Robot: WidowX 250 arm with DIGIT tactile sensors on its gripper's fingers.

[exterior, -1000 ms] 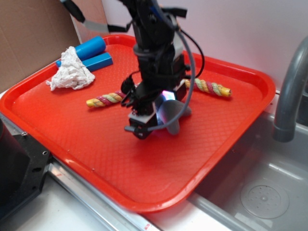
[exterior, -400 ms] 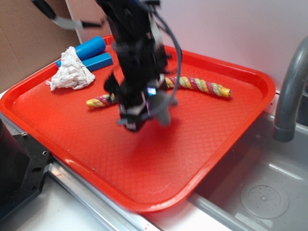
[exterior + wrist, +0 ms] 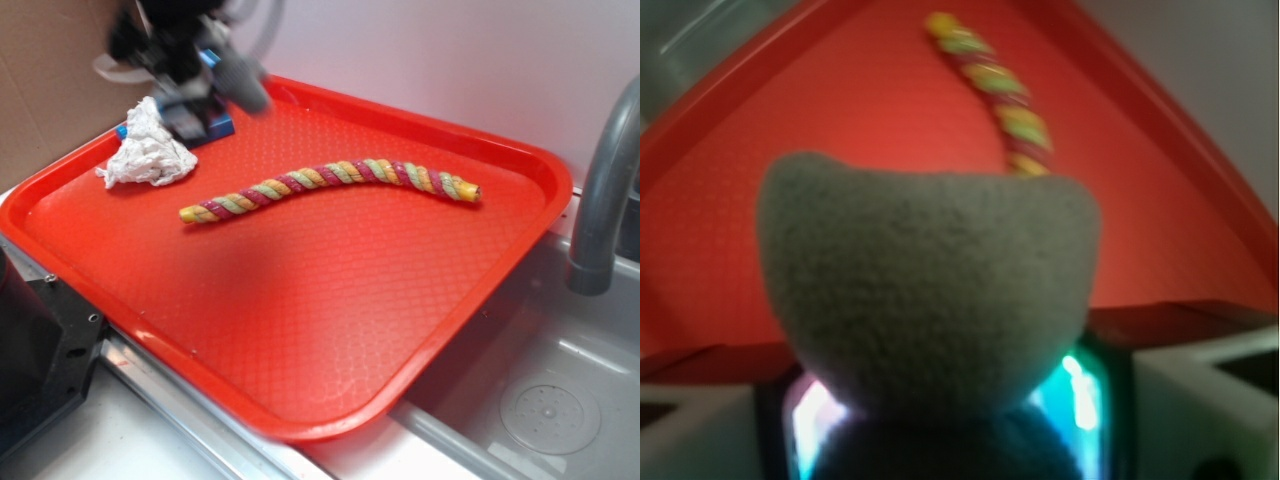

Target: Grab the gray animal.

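— Gripper state? Where is the gray animal (image 3: 925,290)?
— The gray animal is clamped in the gripper (image 3: 190,70), raised clear of the red tray (image 3: 420,300).
— Surroundings?
— A white paper wad (image 3: 145,150) is seen just below the gripper; the twisted rope (image 3: 330,185) lies well apart, on the tray.

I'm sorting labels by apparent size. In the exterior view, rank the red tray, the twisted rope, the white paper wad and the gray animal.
1. Red tray
2. Twisted rope
3. White paper wad
4. Gray animal, but it is blurred and partly hidden in the gripper, so its rank against the wad is unsure.
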